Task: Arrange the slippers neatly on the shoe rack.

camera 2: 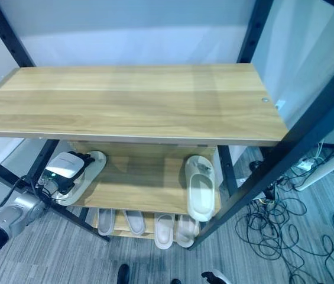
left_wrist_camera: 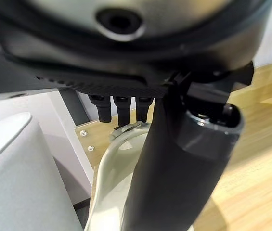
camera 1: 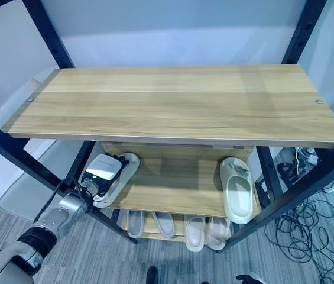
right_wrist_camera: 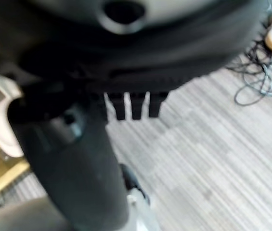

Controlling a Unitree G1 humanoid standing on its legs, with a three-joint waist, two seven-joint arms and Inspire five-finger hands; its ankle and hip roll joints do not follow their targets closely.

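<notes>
A pale slipper (camera 1: 130,163) lies at the left end of the rack's middle shelf (camera 1: 167,189), its heel past the shelf's edge. My left hand (camera 1: 103,168) sits on top of it, fingers and thumb open round it; in the left wrist view the fingers (left_wrist_camera: 119,108) touch the strap's rim and the slipper (left_wrist_camera: 109,183) runs beside the thumb. A matching slipper (camera 1: 237,189) lies at the right end of the same shelf, toe towards the back. My right hand (right_wrist_camera: 68,159) hangs over the grey floor with straight fingers and holds nothing.
The wooden top shelf (camera 1: 172,100) overhangs the middle one, between black posts (camera 1: 300,29). Several pale slippers (camera 1: 195,232) stand in a row on the bottom shelf. A white rounded seat (camera 1: 13,183) is at the left, and cables (camera 1: 308,225) lie on the floor at the right.
</notes>
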